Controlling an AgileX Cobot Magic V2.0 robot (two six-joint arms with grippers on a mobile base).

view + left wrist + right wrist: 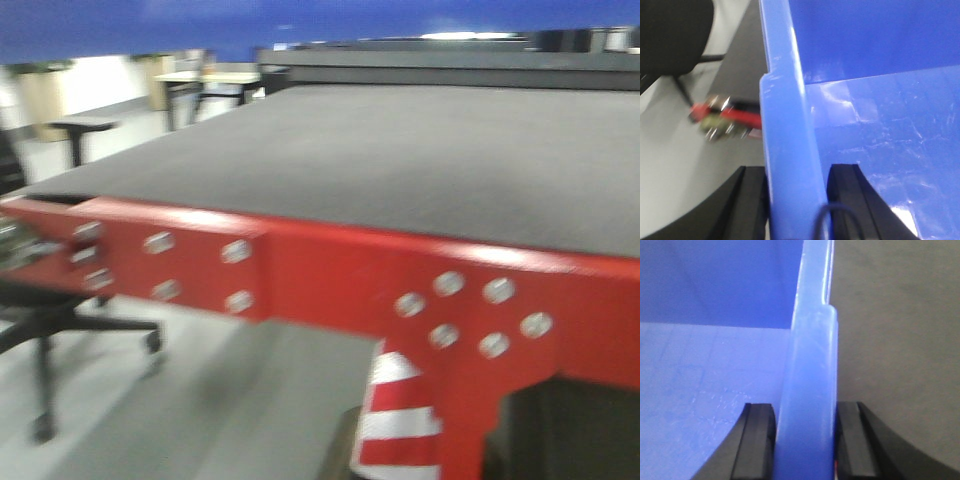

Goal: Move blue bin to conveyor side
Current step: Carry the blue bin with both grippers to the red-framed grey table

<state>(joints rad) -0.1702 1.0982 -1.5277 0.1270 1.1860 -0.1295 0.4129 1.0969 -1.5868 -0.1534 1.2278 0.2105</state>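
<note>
The blue bin [880, 115] fills both wrist views, glossy inside, with a thick rim. My left gripper [797, 200] is shut on its left rim [787, 150], one black finger inside the bin and one outside. My right gripper [805, 440] is shut on the right rim [810, 380] in the same way. The conveyor side is the flat dark grey belt [400, 160] in the front view, just ahead at about camera height. Beyond the bin's right wall the same dark grey surface [900, 340] shows. A blurred blue band [150, 25] runs along the top of the front view.
A red bolted steel frame [350, 270] edges the belt; its end [725, 117] shows left of the bin. A black office chair [50, 330] stands on the floor at left. A red-and-white striped marker [400, 420] sits under the frame. Tables [200, 85] stand far back.
</note>
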